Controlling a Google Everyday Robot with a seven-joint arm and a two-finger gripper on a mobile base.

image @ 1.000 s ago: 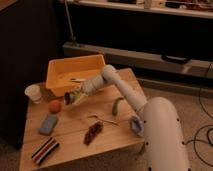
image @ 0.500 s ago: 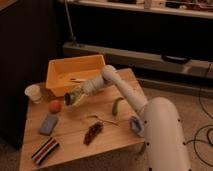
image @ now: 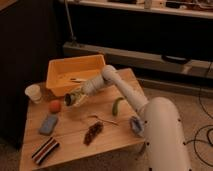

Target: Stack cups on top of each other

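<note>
Cups first, from the left: white cup upright at far-left edge of wooden surface, rim up, nothing touching it. Just right and nearer, small red-orange ball; below that, blue sponge-like block; at near-left corner, striped red-and-black block. Toward centre, tool low over surface in front of orange bin, apparently clenched on yellow-green cup, held tilted with mouth toward left, well apart from white cup. Arm reaching back right to white base. Further right: dark dried bunch, green curved vegetable, small blue-grey lump at right edge.

Judged from look alone: both cups light, thin-walled, probably slightly springy, easy to crush or tip. Best hold across side wall near rim, gentle squeeze. Smooth taper likely slippery, so slow travel. White cup likely to skid or topple if nudged; lowering straight down over its mouth advisable.
</note>
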